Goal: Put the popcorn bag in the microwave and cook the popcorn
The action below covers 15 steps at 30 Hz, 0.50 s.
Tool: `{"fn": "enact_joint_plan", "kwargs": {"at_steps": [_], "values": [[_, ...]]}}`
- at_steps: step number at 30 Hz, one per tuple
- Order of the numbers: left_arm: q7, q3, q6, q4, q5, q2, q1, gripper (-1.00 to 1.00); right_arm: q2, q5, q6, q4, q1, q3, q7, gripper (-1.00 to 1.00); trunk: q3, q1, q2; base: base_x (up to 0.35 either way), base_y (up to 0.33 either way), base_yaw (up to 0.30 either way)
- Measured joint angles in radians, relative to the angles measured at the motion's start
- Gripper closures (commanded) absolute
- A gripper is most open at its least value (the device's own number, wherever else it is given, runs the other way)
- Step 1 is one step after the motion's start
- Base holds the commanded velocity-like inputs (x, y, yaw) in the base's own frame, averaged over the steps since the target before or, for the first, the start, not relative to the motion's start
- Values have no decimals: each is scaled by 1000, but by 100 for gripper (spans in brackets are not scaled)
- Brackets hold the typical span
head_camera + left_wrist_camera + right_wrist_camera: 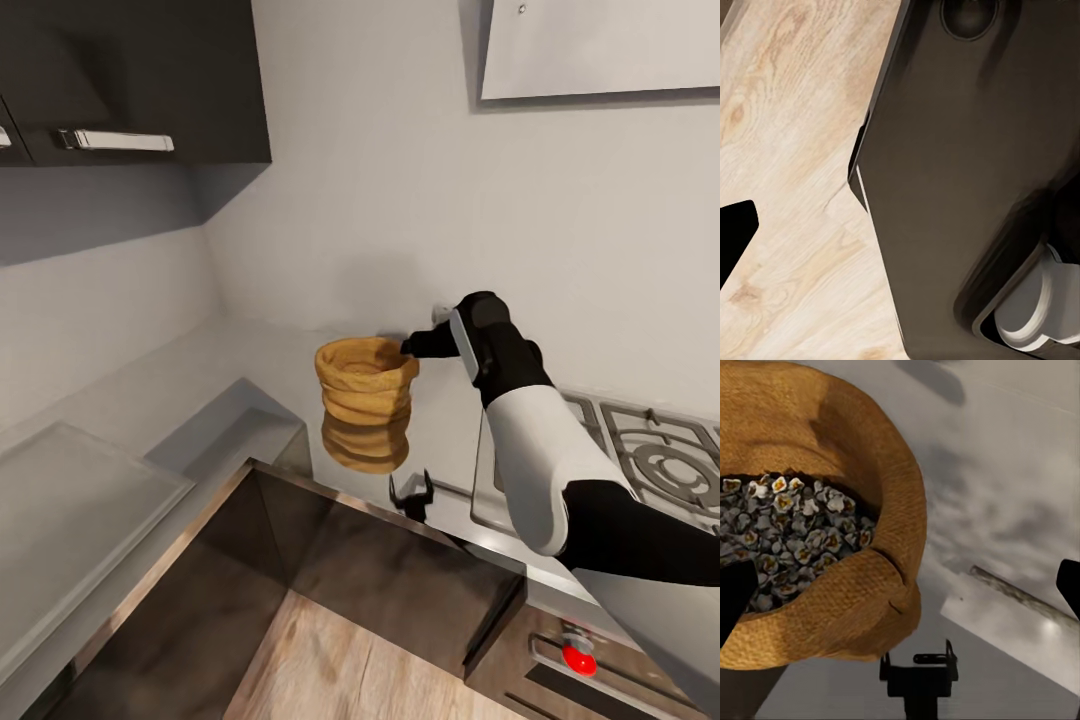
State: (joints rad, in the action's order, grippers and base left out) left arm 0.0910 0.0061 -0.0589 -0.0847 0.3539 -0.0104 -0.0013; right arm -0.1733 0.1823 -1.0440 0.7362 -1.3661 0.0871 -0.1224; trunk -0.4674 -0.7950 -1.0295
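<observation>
Popcorn-filled tan ridged cloth bag [367,402] standing on the grey glossy tabletop [250,350], rim between the open fingers of the right pincer [408,348], apparently about to be gripped.

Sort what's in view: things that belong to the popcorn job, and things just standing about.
Job: bag, standing on the countertop with the open right gripper at its rim; popcorn inside the bag.

Standing about: hob, hood, wall cabinet.
</observation>
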Motion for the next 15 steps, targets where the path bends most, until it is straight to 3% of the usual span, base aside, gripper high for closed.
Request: {"fn": "enact_joint_plan", "kwargs": {"at_steps": [12,15], "values": [[0,-3,0,-1,1,0,1,-100,0,11,0,-18,0,9,16,-100,0,0,0,3,0,0],[0,-9,0,-1,-3,0,1,-100,0,10,0,-13,0,9,16,-100,0,0,0,220,0,0]]}}
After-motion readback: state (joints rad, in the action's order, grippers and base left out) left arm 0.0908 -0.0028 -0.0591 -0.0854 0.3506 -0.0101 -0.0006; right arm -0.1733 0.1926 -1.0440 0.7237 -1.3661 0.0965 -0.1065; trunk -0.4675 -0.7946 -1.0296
